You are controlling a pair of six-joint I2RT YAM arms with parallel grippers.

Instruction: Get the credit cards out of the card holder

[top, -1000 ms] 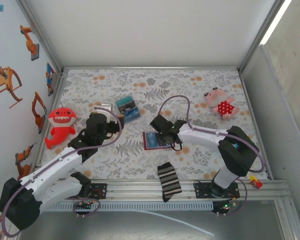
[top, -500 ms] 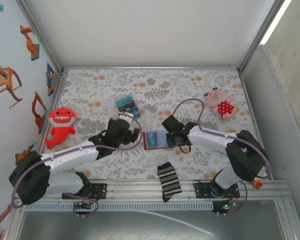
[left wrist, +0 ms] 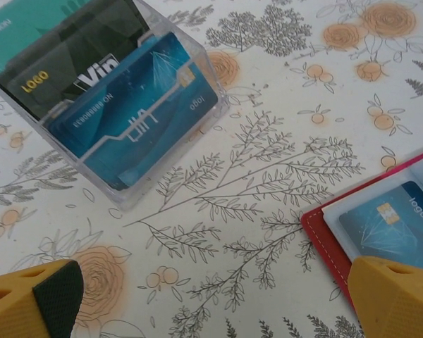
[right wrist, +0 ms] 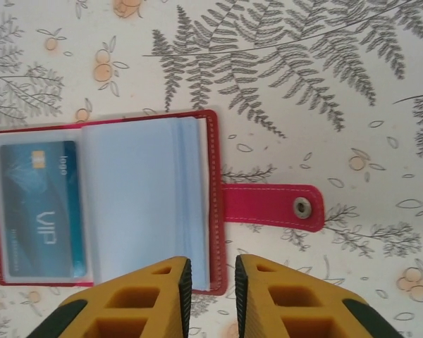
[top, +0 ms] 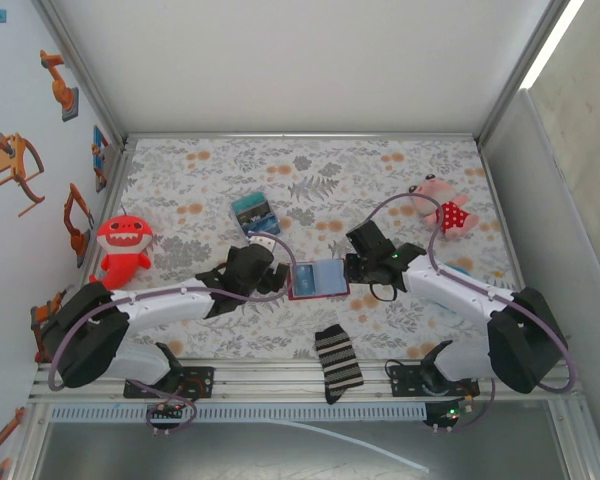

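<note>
**The left arm has swung in on the card holder [top: 317, 279]**

The left tool [left wrist: 218, 292] hangs spread wide and empty over the table [left wrist: 268, 141], just beside the card holder, likely ready to draw. A blue credit card [right wrist: 42, 208] sits pocketed in the open card holder. The right tool [right wrist: 210, 289], nearly pressed together, hovers near the cover's edge, probably to steady it.

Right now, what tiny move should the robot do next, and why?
Probably slide the open left tool across onto the blue card: it sits in a clear pocket of the card holder, and the tool hovers just beside the red edge.
</note>
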